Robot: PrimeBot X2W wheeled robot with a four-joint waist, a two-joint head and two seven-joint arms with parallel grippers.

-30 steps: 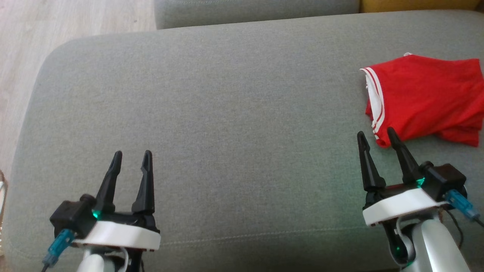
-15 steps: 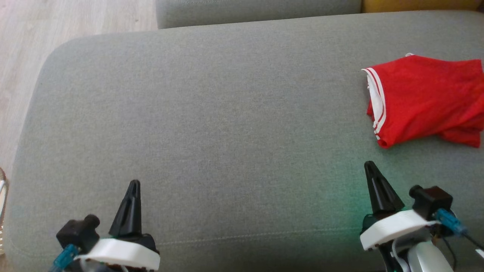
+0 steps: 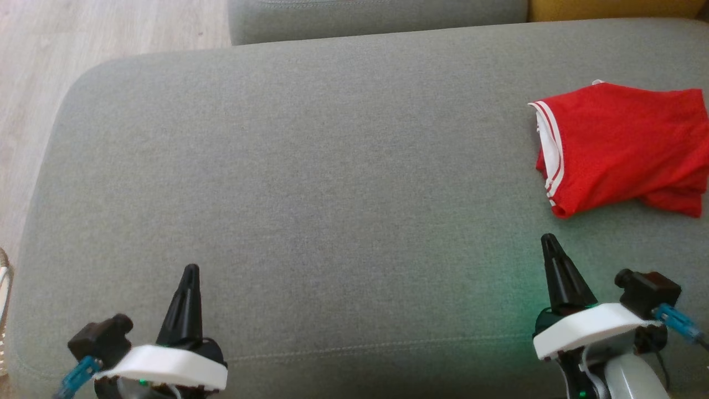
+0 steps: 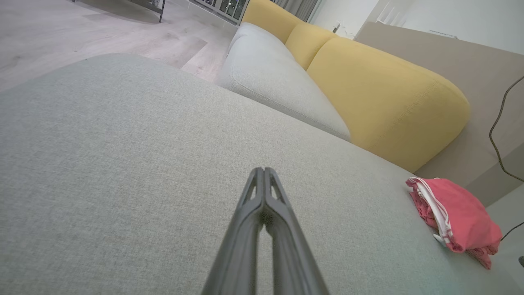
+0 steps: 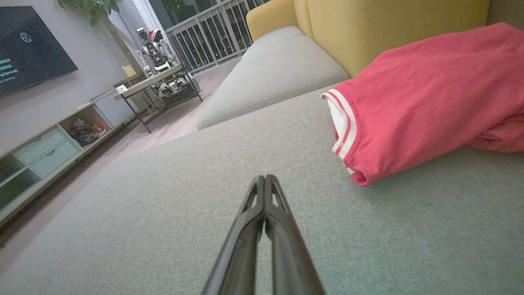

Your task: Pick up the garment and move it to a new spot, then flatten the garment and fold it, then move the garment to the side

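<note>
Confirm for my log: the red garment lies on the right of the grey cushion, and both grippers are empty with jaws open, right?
No: the jaws are shut, as each wrist view shows for the left gripper and right gripper. Both are empty, and the red garment lies on the right of the grey cushion.

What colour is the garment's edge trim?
White with red stripes on the folded red fabric garment; clearest in the right wrist view.

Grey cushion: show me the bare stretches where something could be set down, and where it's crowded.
The cushion is bare from its left edge across the middle to the red garment, including the strip between the left gripper and the right gripper. It is crowded at the right end, where the garment lies just beyond the right gripper's shut tips.
</note>
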